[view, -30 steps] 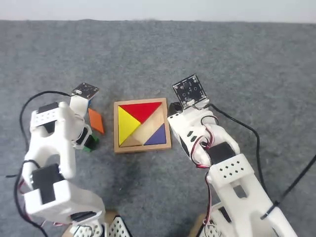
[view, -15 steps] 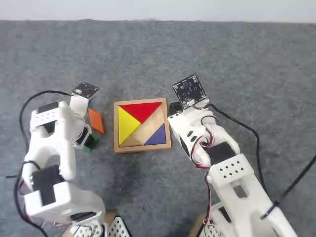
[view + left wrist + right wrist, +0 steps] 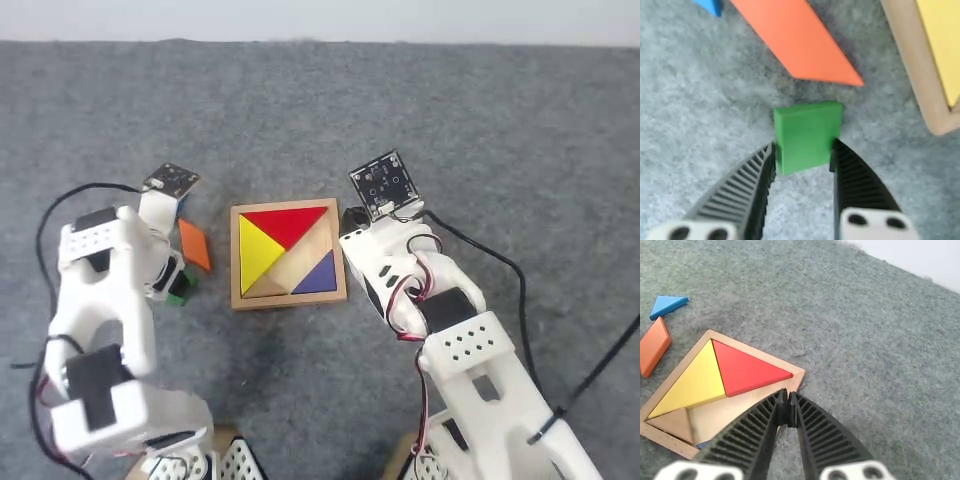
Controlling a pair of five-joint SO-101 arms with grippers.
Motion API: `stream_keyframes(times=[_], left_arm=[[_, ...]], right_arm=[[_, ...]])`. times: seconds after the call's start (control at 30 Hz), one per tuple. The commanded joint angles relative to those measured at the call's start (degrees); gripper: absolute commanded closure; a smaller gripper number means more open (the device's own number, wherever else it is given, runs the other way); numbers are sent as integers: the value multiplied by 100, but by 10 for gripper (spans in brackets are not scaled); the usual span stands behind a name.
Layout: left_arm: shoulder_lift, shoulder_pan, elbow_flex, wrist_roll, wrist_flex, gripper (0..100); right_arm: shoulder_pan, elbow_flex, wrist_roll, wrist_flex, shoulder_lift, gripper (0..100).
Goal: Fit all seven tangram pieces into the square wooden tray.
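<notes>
Two fingers (image 3: 754, 176) — left gripper (image 3: 802, 150) — clasp green square (image 3: 807, 125).

We see bright, even, soft light across grey table (image 3: 520, 120). Faint broad shadow on table just beside tray (image 3: 288, 298). In left wrist view, narrow dark shadows hug orange piece (image 3: 795, 40) and green piece (image 3: 807, 132).

No text, number or label can be read. The dark board (image 3: 386, 184) on the right arm (image 3: 455, 330) shows marks too small to tell.
</notes>
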Motion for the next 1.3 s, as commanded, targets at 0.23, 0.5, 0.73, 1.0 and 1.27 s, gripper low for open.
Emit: stream_keyframes(times=[0.23,0.5,0.73,1.0,1.27], left_arm=[[-1424,870,857,53,70,838],[-1442,202,971,290,-897,836],[-747,70,1279,-334,-1591,778],[615,-114,31,-651,-862,776],[1029,-97,-418,-686,-536,780]], right_arm=[[92,-229,53,-48,-40,990],[92,-220,53,-48,-40,990],[92,-220,53,-48,-40,990],[92,-220,53,-48,-31,990],[92,-220,53,-48,-40,990]])
